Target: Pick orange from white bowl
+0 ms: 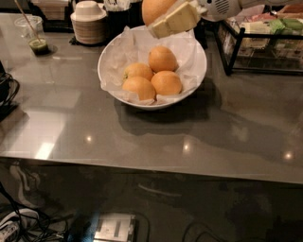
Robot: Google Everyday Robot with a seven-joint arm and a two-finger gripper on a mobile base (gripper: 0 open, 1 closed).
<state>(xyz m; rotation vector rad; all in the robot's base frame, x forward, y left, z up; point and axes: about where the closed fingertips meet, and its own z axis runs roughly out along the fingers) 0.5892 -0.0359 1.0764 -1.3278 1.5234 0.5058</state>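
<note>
Your end effector (161,21) sits at the top edge of the view, near the middle. The one finger (176,19) you can see is a flat, blocky slab in pale cream, matte, with squared edges and a blunt tip. Behind it, your wrist housing (221,6) is a rounded, glossy white shell with a patch of small dark vent holes set in a grid. From there a smooth white arm link (258,2) runs off to the right.

Four oranges (165,83) are sitting inside one white bowl (156,106); one gripper (163,19) is holding one orange (154,7) above that bowl's far rim.
</note>
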